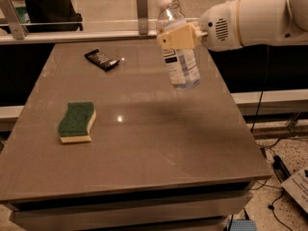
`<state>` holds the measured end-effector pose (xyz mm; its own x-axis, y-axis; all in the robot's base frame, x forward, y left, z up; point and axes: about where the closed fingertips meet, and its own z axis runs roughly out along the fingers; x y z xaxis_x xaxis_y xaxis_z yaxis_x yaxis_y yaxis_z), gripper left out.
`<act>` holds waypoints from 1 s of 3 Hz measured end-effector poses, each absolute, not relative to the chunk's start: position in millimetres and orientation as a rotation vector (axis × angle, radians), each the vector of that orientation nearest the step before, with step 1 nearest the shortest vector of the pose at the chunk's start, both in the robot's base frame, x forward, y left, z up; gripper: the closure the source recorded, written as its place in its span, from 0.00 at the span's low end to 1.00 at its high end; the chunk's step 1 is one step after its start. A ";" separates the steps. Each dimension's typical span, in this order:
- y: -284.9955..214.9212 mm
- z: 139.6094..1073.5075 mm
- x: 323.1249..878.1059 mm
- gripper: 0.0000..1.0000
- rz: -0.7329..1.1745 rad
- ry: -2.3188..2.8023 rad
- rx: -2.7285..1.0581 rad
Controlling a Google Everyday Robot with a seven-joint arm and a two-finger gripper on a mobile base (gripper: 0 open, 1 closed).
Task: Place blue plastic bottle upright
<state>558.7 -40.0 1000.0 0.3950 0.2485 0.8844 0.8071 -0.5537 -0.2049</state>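
The blue plastic bottle (180, 64) is clear and bluish, with a white cap and a white-and-blue label. It hangs nearly upright, cap up and tilted slightly left, above the far right part of the table (144, 143). My gripper (177, 36) comes in from the right on a white arm, and its tan fingers (174, 37) are shut on the bottle's upper part, just below the neck. The bottle's base is off the table top.
A green sponge (77, 121) with a yellow underside lies on the left side of the table. A dark flat packet (101, 59) lies at the far left-centre. A rail with metal posts (141, 5) runs behind the table. Cables lie on the floor at the right.
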 end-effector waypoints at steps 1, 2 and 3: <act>-26.2 1002.1 568.6 1.00 -1.139 -1.014 -1.793; -15.1 1000.1 570.1 1.00 -1.149 -1.108 -1.642; -6.4 992.0 566.2 1.00 -1.187 -1.146 -1.524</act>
<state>566.2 -6.4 992.0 0.1230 0.1501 0.9810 0.9752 -0.2016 -0.0914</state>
